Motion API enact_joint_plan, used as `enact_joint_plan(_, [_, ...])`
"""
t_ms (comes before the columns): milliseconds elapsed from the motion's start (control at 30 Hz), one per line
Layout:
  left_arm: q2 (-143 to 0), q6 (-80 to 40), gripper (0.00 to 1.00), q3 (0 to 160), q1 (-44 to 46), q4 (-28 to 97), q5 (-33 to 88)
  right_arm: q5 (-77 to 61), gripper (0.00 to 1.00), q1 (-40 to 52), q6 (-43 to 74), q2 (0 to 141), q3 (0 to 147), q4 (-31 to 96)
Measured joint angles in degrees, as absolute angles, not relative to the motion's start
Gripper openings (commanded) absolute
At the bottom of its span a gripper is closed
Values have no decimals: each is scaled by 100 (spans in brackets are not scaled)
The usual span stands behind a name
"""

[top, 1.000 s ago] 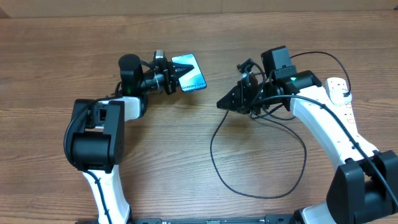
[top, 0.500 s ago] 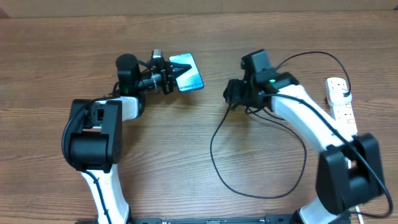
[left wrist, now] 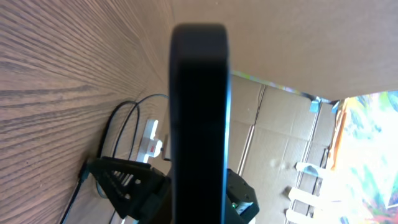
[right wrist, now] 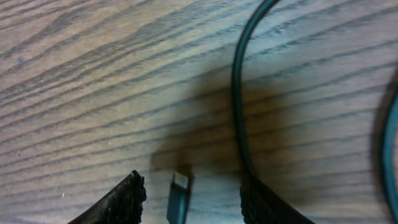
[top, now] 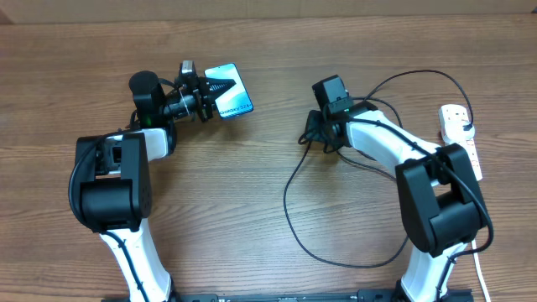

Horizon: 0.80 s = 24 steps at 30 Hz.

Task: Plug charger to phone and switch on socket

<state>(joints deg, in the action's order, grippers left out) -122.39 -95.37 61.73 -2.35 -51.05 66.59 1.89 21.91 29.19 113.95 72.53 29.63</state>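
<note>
Plainly, the phone (top: 236, 102) is sitting in the left claw (top: 216, 94), near the far edge of the table (top: 235, 210), left of its middle. It is a slim, flat rectangle with a glossy cyan screen and a thin dark rim. A short line of dark writing is running near one end, with the word Galaxy in it. In the left wrist view it is showing edge-on as a smooth black slab with rounded corners. The left claw is clenching on the phone, one dark tapered finger lying across the screen.

The charger (top: 284, 201) is lying as a thin, smooth black cable in a big loose loop on the right half of the table, toward the near edge. Another strand is arcing off toward the right edge. Its small connector (right wrist: 179, 198), dark with a pale metal tip, is resting flat on the wood between the ribbed black pads (right wrist: 124, 199) of the right claw (right wrist: 196, 202). That claw is standing released, with its jaws apart on either side of the connector, and neither pad is visibly touching it.

The socket (top: 460, 126) is lying along the right edge as a long white plastic strip with small red marks.

The table is showing brown wood with fine, straight grain.
</note>
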Motion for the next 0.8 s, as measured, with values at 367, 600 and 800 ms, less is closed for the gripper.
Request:
enact_joint_plan(367, [-12239,-9537,4,6230,-235,-5105,6731,397,35,2316,3002,11493,7266,2902])
enact_joint_plan(600, [-12239,-9537,4,6230,-235,-5105,6731,491,27,2329,3096,11579,7352,2961])
enact_joint_plan(800, [-12239,-9537,4,6230,-235,-5105,6731,554,22,2338,3131,11594,7363,2995])
